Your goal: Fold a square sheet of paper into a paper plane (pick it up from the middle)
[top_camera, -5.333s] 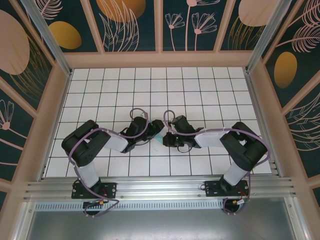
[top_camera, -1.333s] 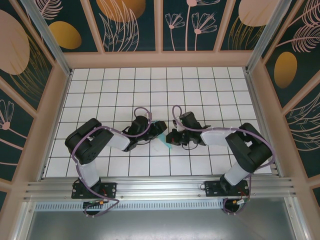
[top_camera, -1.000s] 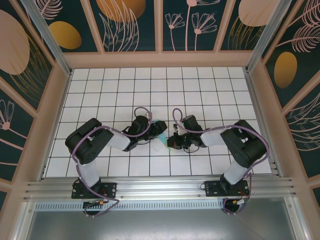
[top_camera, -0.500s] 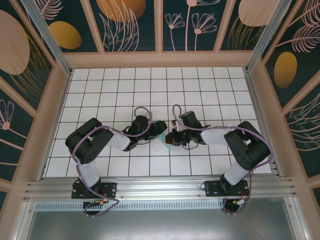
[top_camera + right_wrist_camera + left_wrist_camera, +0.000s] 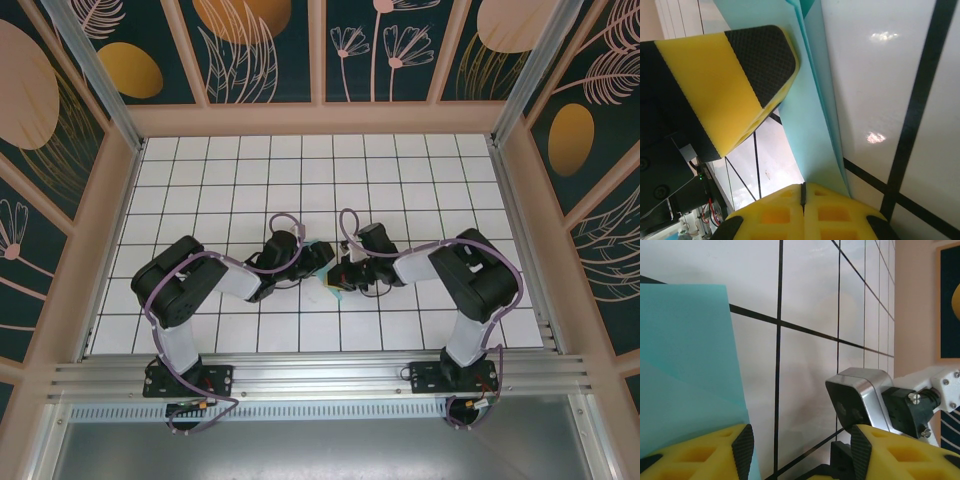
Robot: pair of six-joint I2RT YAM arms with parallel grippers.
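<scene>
Your right gripper, jaws closed, presses on the paper on the table. Your left gripper, jaws apart, crowds it, one finger just beside.

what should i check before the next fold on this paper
1. Right pincer shut: ok.
2. Left pincer open: ok.
3. Turquoise paper actually clamped by the right pincer: cannot tell; its edge runs behind the fingertips.
4. Paper already folded into layers: ok.
5. Left pincer's pad clear of the paper: cannot tell; it sits right beside the sheet.
</scene>
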